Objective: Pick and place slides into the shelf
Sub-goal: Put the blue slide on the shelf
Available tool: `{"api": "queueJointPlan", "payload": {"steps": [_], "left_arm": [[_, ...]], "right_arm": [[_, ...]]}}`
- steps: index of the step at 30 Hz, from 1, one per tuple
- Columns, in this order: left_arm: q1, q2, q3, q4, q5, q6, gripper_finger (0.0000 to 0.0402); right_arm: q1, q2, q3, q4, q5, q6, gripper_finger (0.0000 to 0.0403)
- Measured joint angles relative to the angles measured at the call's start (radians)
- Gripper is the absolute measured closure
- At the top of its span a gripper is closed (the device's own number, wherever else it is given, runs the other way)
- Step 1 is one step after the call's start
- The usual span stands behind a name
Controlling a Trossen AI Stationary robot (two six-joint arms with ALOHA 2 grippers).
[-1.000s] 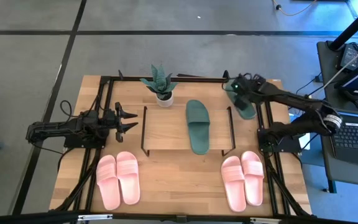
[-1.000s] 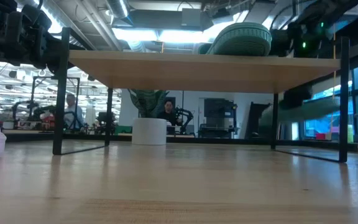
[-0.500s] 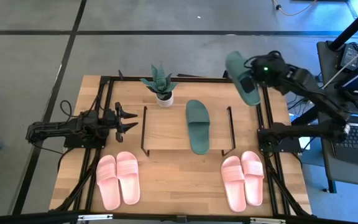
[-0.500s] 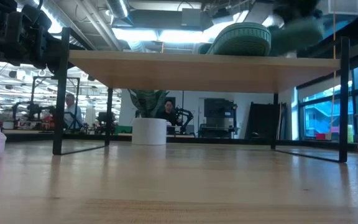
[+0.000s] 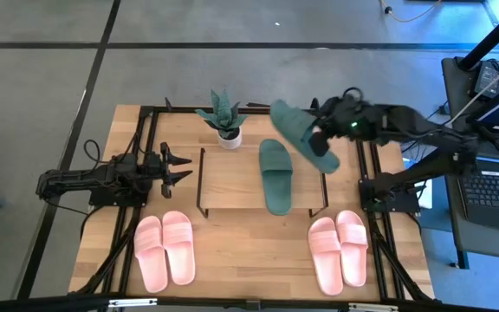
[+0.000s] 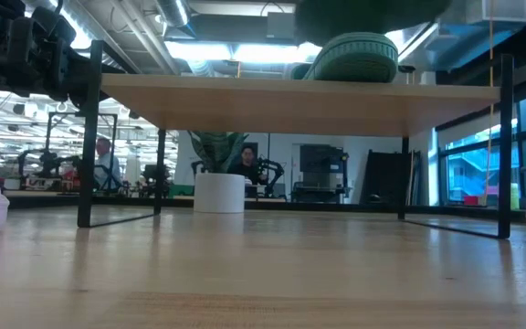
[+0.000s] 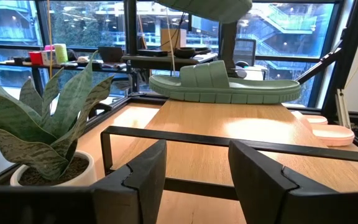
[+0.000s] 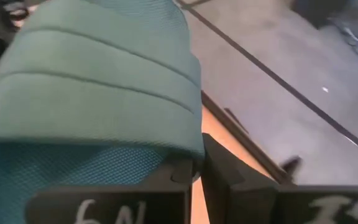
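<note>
My right gripper [image 5: 321, 139] is shut on a dark green slide [image 5: 304, 134] and holds it in the air over the right end of the shelf [image 5: 232, 186]. The slide's ribbed strap [image 8: 92, 81] fills the right wrist view, and it shows at the top of the low view [image 6: 373, 11]. Its mate [image 5: 275, 176] lies flat on the shelf's wooden top board [image 7: 222, 84]. Two light pink pairs lie soles down on the table, one near left [image 5: 165, 251] and one near right [image 5: 338, 250]. My left gripper [image 5: 178, 169] waits open left of the shelf [image 7: 194, 180]. My right gripper pinches the green slide between its two fingers at the side edge beside the strap [image 8: 190, 142]. The fingers [image 8: 225, 171] come from the table's right side, across the slide. The slide is lifted clear and slants above the shelf board.
A potted plant in a white pot [image 5: 223, 117] stands at the shelf's far left corner. Black frame rails [image 5: 145, 147] run along both table sides. The shelf board has bare wood on either side of the lying slide. A desk with a laptop [image 5: 496, 195] stands to the right.
My right gripper has lifted the green slide off the table beside the shelf's far right corner. It first rose toward the far edge, then swung left and came over the shelf's right end. The slide has turned and now lies slantwise in the air.
</note>
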Motion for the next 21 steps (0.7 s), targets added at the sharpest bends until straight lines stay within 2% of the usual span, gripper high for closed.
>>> {"api": "queueJointPlan", "payload": {"steps": [3,8,11,17,21], "left_arm": [[0.000,0.000,0.000,0.000,0.000,0.000,0.0235],[0.000,0.000,0.000,0.000,0.000,0.002,0.0235],[0.000,0.000,0.000,0.000,0.000,0.002,0.0235],[0.000,0.000,0.000,0.000,0.000,0.002,0.0235],[0.000,0.000,0.000,0.000,0.000,0.001,0.0235]], "right_arm": [[0.052,0.057,0.002,0.087,0.000,0.014,0.0386],[0.146,0.170,0.088,0.100,0.001,0.040,0.0386],[0.192,0.250,0.182,0.087,0.010,0.043,0.0386],[0.256,0.432,0.418,-0.043,0.145,0.068,0.0386],[0.288,0.560,0.571,-0.134,0.194,0.122,0.0386]]}}
